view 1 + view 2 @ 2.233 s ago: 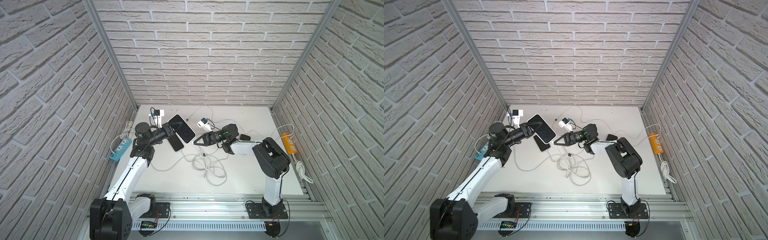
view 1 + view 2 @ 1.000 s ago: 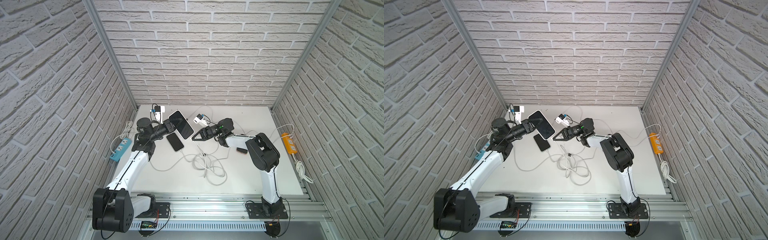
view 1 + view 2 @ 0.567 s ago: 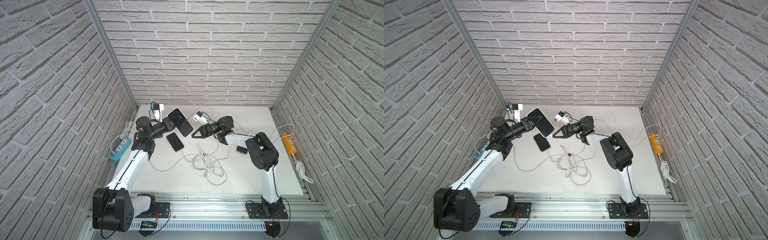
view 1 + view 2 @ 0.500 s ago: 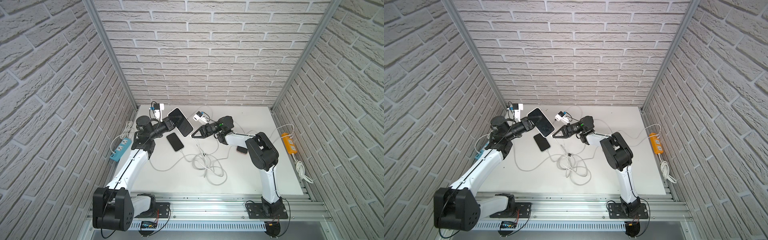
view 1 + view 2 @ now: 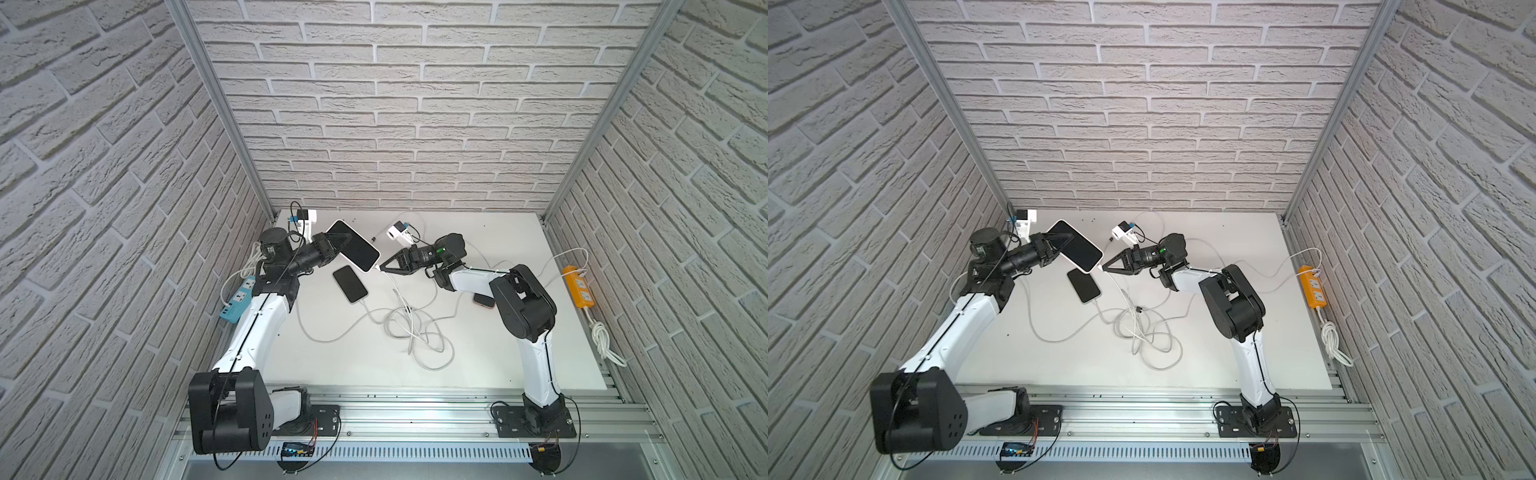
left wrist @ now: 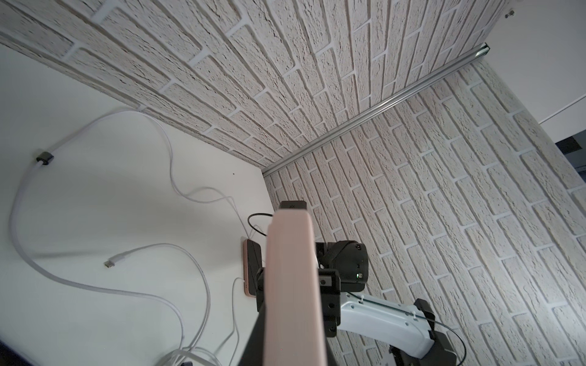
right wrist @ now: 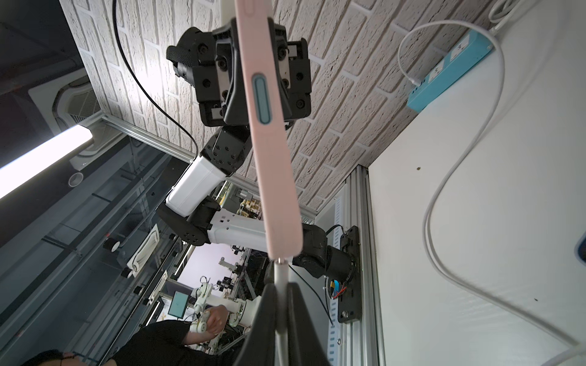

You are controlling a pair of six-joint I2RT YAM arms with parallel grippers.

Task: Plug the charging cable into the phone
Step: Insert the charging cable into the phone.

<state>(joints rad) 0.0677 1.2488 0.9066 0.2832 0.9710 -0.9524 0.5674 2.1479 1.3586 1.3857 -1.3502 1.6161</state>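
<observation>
your left arm [image 5: 257, 328] reaches inward, left gripper [image 5: 338, 246] clamped on the raised phone [image 5: 358, 254]; your right arm [image 5: 478, 279] lies level, right gripper [image 5: 384, 269] pinching the cable plug [image 7: 280, 279] at the phone's end.

The right gripper [image 5: 381, 269] now sits farther toward 12 o'clock, its charging cable [image 7: 280, 279] touching the phone [image 5: 353, 249] at the bottom edge.

White surface [image 5: 478, 357], dark phone [image 5: 350, 284] lying flat left of centre, tangled white cables [image 5: 1138, 328] mid-surface, blue power strip [image 5: 238, 298] at left edge, pink-cased phone [image 5: 484, 300] nearer right edge
</observation>
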